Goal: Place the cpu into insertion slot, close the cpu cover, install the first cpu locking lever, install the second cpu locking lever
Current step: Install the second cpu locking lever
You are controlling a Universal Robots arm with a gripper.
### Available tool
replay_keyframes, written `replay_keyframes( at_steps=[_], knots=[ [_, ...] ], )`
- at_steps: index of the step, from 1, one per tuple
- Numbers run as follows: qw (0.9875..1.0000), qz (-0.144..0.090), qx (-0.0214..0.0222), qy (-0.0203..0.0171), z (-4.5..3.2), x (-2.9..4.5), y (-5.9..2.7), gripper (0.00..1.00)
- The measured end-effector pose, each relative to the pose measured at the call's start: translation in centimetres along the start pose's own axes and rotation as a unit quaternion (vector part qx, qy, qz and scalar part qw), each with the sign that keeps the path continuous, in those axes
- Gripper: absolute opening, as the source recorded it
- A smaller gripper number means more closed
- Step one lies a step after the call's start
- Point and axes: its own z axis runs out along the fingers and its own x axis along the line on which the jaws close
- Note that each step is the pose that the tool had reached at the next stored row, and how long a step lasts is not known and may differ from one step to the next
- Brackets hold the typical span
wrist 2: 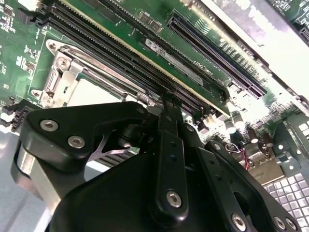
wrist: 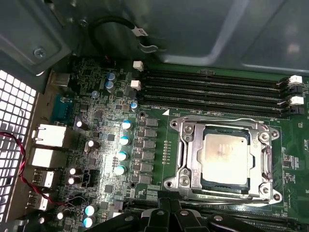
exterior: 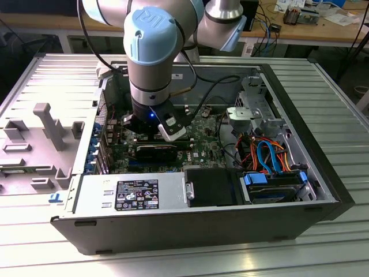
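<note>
cpu: we see the cpu (wrist: 226, 155) seated in its socket, at about four o'clock in the first wrist view.
cpu cover: the cpu cover (wrist: 186, 137) looks closed down around it.
levers: we judge both appear latched; uncertain.
gripper: the gripper (wrist 2: 166, 113) holds nothing; it is clenched shut.

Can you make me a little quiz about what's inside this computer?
1. True or false: the chip already sits in its socket with the metal cover closed around it.
2. In the first wrist view, what lies right beside the socket: A) long black memory slots, B) a fan, C) a keyboard?
3. In the exterior view, what colour is the big joint cap on the robot arm?

Key: 1 true; 2 A; 3 light blue.
</note>
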Motion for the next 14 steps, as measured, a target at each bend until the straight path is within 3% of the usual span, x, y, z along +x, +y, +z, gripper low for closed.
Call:
replay_keyframes(
  at_steps=[14],
  knots=[
    [0.9997, -0.023, -0.0031, 0.0044, 0.52, -0.12, 0.84, 0.11]
  ],
)
